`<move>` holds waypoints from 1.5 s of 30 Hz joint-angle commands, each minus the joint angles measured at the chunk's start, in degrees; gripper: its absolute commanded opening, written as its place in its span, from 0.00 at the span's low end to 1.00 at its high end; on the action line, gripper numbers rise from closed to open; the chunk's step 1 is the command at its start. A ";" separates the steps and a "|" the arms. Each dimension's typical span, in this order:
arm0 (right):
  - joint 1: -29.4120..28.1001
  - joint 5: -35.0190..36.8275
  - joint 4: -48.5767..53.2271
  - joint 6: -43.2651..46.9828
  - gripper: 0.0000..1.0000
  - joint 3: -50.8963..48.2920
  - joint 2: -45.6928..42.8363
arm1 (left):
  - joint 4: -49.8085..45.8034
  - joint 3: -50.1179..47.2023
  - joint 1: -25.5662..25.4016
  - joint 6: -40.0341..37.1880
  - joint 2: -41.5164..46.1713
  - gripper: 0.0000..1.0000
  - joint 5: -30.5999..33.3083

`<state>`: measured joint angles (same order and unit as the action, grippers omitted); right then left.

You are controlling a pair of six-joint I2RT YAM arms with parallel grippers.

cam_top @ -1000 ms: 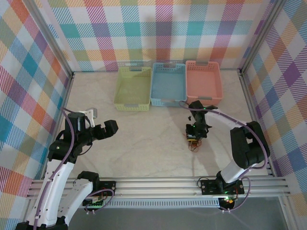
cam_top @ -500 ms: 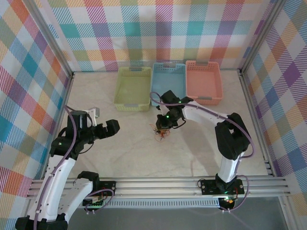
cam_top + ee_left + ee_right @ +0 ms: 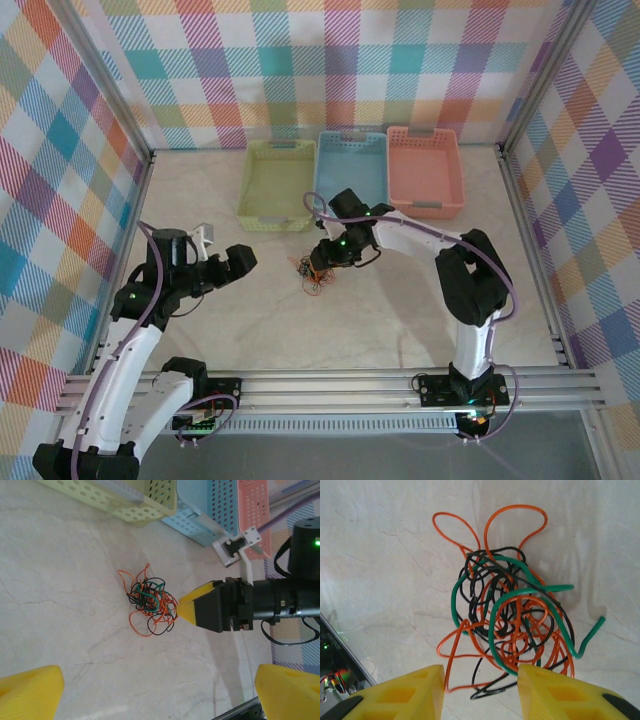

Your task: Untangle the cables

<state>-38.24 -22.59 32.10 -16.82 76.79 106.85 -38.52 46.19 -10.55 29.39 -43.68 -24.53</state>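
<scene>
Two robot arms meet over a small knot of cables (image 3: 316, 277) lying on the pale, marble-patterned desk (image 3: 250, 330). The knot sits a little left of centre, in front of the seam between the yellow-green basket (image 3: 277, 185) and the blue basket (image 3: 350, 175). A salmon-pink basket (image 3: 425, 170) completes the row along the plaid back wall (image 3: 300, 60).

From the right, the right fingers (image 3: 322, 262) reach in low beside the bundle, tips angled down at its edge. The right wrist view looks down on the cables (image 3: 512, 625): red-orange, dark green and black wires looped through one another and spread flat on the desk. The lowest loops trail toward the gap between the two yellow right fingers (image 3: 410, 695). Those fingers are parted, with nothing visibly pinched between them.

From the left, the left fingers (image 3: 235, 265) point toward the tangle but hang well apart from it. In the left wrist view the yellow left fingers (image 3: 30, 690) are spread to both lower corners, released and empty. Beyond them the cables (image 3: 150, 602) lie on bare desk. One yellow tip of the right fingers (image 3: 189, 607) sits just beside the knot's right edge; whether it touches a wire cannot be told. The three baskets line the top of that view, the yellow-green basket (image 3: 125, 500) nearest the knot.
</scene>
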 commanded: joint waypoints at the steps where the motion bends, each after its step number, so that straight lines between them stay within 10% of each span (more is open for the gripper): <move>1: 1.17 -0.35 -4.14 2.27 0.44 -3.73 -7.03 | 5.87 -3.46 -2.34 5.90 -0.01 0.96 1.64; 12: 1.86 6.54 -35.21 6.80 0.45 -23.68 -24.93 | 14.76 1.43 -14.78 7.15 -21.55 0.85 15.48; 22: 1.83 9.22 -51.06 4.85 0.41 -33.49 -23.39 | 26.52 0.62 -17.03 7.97 -37.99 0.67 14.54; 45: 1.83 11.31 -51.44 3.85 0.39 -35.95 -23.22 | 29.19 2.15 -17.08 8.98 -45.30 0.59 13.20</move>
<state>-36.34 -11.09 -18.00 -12.78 40.05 83.59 -7.94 47.09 -27.24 36.88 -88.88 -13.17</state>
